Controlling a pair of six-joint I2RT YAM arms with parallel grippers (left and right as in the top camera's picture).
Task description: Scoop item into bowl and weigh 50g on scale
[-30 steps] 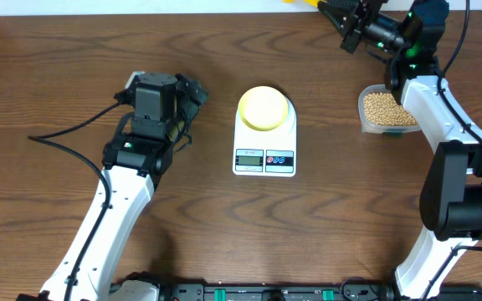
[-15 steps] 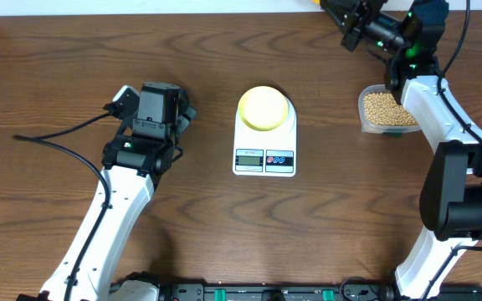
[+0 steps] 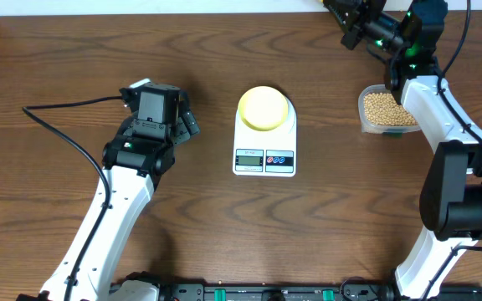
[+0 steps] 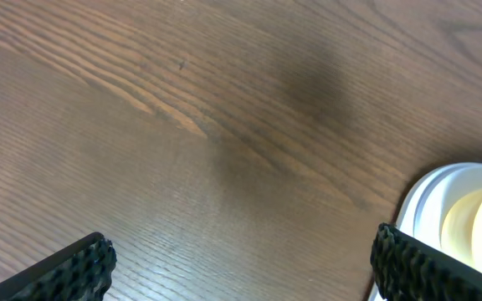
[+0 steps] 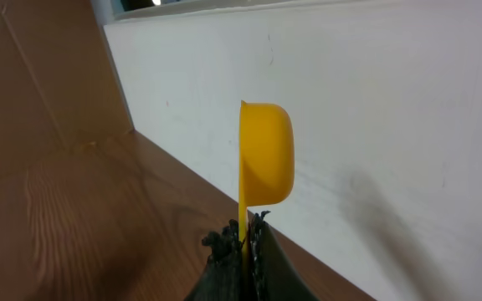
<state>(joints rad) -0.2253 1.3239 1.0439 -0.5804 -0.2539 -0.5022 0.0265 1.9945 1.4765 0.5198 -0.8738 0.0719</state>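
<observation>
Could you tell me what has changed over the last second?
The open left gripper twisted at the wrist, left of the scale. The right gripper, shut on the yellow scoop, kept it at the overhead view's far edge. The bowl, scale and beans stayed put.

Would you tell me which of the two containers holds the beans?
The clear tub on the right, filled with tan beans; the pale yellow bowl sitting on the white scale looks empty.

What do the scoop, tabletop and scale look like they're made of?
Scoop: likely moulded plastic; uniform bright yellow, smooth, semi-matte.
Tabletop: wood or wood-look laminate; brown grain lines, low sheen. The pictures can't settle which.
Scale: probably a white plastic housing; smooth, with rounded corners.
</observation>
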